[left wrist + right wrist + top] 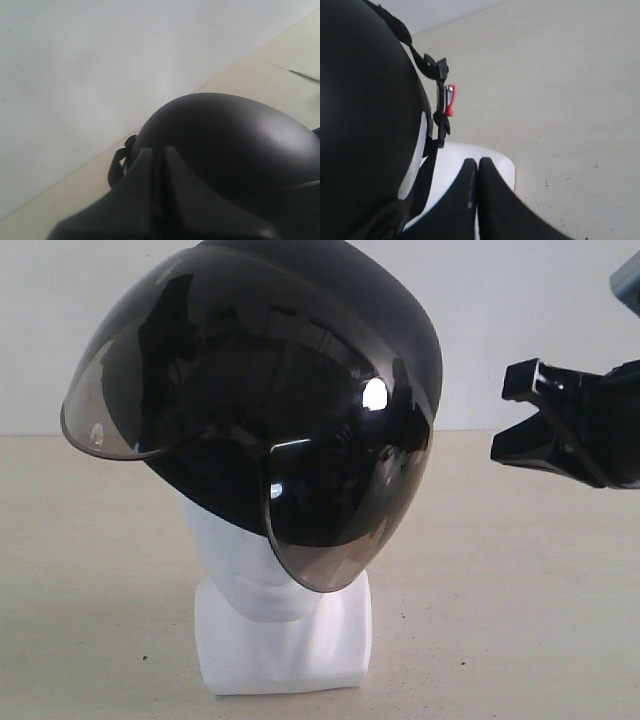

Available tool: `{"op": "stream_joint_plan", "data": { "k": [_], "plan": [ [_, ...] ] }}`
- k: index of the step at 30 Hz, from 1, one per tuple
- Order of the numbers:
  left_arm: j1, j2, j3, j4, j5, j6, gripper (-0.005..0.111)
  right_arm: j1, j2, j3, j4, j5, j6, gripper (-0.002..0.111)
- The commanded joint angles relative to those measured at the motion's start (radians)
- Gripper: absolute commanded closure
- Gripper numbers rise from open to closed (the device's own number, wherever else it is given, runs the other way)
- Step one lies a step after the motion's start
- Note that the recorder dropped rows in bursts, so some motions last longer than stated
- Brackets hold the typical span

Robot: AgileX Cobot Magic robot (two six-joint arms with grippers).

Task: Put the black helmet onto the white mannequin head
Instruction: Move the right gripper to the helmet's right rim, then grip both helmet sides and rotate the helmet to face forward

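Atop the white mannequin head (283, 635) the black helmet (300, 390) sits askew. Left gripper (158, 151) and right gripper (478, 162) are pinched closed, empty; either's brush could topple it.

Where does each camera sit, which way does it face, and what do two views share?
Left wrist: behind the shut left gripper, facing over the black helmet toward the wall.
Right wrist: behind the shut right gripper, along the helmet's side to its strap.
Exterior: in front, facing the white mannequin head; one gripper shows.
Shared: all three see the helmet.
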Motion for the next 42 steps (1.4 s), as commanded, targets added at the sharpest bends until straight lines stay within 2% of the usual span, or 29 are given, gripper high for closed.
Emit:
{"op": "stream_joint_plan", "data": {
  "k": [1, 6, 13, 17, 26, 34, 42],
  "plan": [
    [-0.008, 0.017, 0.001, 0.043, -0.006, -0.107, 0.102, 0.000, -0.014, 0.001, 0.015, 0.002, -0.037, 0.108],
    [-0.008, 0.041, 0.031, 0.043, 0.037, -0.120, 0.102, 0.000, -0.016, 0.001, 0.047, -0.015, -0.037, 0.108],
    [-0.008, 0.043, 0.065, 0.081, 0.031, -0.132, 0.102, 0.000, -0.011, -0.016, 0.089, -0.039, -0.040, 0.108],
    [-0.008, 0.043, 0.065, 0.140, -0.010, -0.165, 0.102, 0.000, -0.011, -0.037, 0.105, -0.045, -0.040, 0.108],
    [-0.008, 0.096, 0.065, 0.140, -0.122, -0.168, 0.102, 0.000, 0.073, -0.037, 0.172, -0.041, -0.040, 0.108],
    [-0.008, 0.155, 0.065, 0.140, -0.119, -0.164, 0.102, 0.000, 0.106, -0.042, 0.430, 0.018, -0.288, 0.108],
    [-0.008, 0.163, 0.065, 0.170, -0.102, -0.164, 0.102, 0.000, 0.106, -0.120, 0.447, 0.142, -0.326, 0.108]
  ]
}}
